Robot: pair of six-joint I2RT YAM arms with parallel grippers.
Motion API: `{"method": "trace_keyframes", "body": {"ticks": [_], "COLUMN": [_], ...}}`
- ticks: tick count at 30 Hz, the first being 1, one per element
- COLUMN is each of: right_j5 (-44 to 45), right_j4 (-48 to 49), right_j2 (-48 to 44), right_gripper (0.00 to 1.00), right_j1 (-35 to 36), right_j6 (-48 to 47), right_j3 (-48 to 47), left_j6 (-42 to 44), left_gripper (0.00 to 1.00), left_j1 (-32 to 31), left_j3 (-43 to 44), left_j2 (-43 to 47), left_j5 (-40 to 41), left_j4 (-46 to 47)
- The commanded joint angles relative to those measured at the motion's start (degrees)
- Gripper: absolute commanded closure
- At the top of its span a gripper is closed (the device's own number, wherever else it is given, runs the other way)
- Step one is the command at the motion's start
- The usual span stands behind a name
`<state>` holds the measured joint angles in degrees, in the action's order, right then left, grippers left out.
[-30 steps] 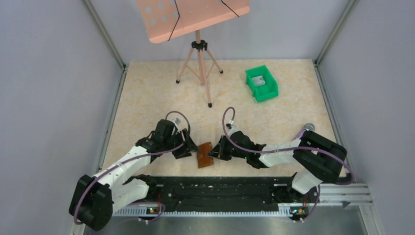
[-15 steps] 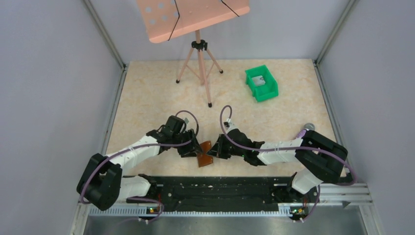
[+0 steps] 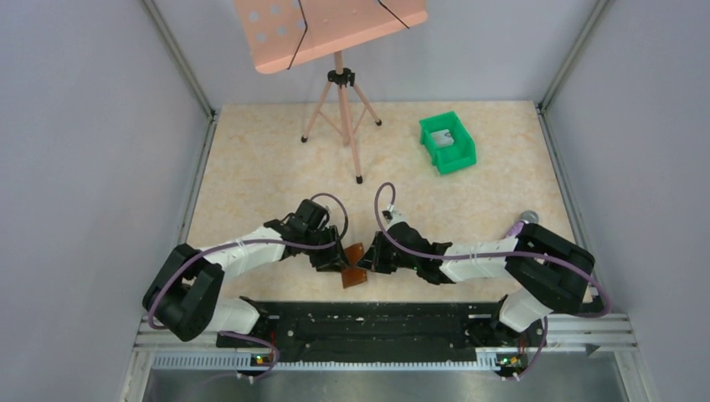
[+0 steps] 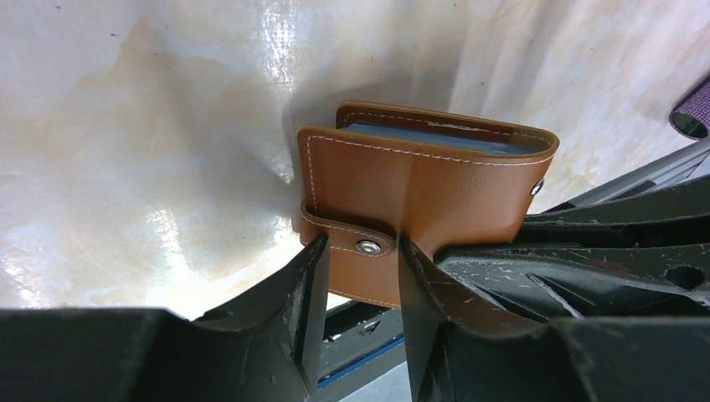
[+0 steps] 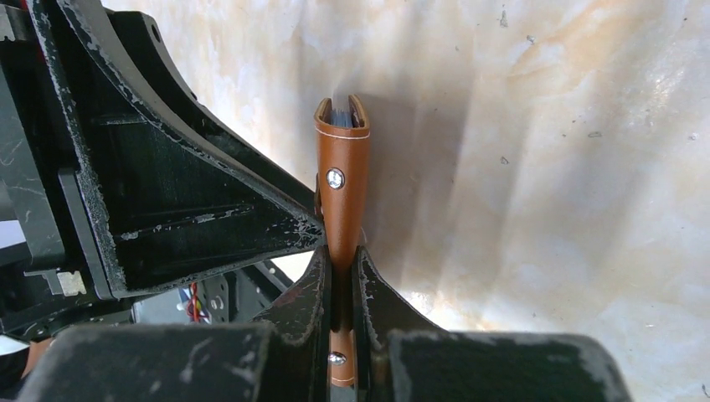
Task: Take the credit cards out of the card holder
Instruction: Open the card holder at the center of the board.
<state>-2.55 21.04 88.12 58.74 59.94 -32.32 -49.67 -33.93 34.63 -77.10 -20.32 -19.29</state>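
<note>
Card holder [image 3: 353,266] folded shut, held on edge well apart from green bin [image 3: 448,142], to bin's near-left; R gripper [image 5: 342,260] clamped tight on one end, L gripper [image 4: 362,244] part-open, fingers either side of snap tab [image 4: 366,246].

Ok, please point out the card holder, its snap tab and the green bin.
card holder [image 4: 435,184]: left wrist view, middle of its brown outer face.
snap tab [image 4: 343,234]: left wrist view, on the strap beside the snap.
green bin [image 3: 459,159]: top external view, on its near wall.
</note>
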Motion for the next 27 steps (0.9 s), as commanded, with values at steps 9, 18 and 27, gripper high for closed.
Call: {"method": "trace_keyframes", "body": {"ticks": [9, 18, 27], "right_j5": [0.29, 1.84, 4.82], "right_j4": [2.82, 1.54, -0.33], "right_j2": [-3.65, -5.36, -7.87], "right_gripper": [1.00, 1.00, 1.00], "right_j1": [1.42, 1.38, 1.41], "right_j6": [-1.33, -1.77, -2.69], "right_j3": [-2.00, -1.08, 0.88], "left_j6": [0.14, 1.10, 2.41], "left_gripper": [0.70, 0.96, 1.00], "left_j1": [-1.67, -1.92, -1.93], "left_j3": [1.93, 2.15, 2.79], "left_j2": [-2.96, -2.38, -0.03], "left_j5": [4.40, 8.13, 10.29], "left_j4": [0.58, -3.34, -5.58]}}
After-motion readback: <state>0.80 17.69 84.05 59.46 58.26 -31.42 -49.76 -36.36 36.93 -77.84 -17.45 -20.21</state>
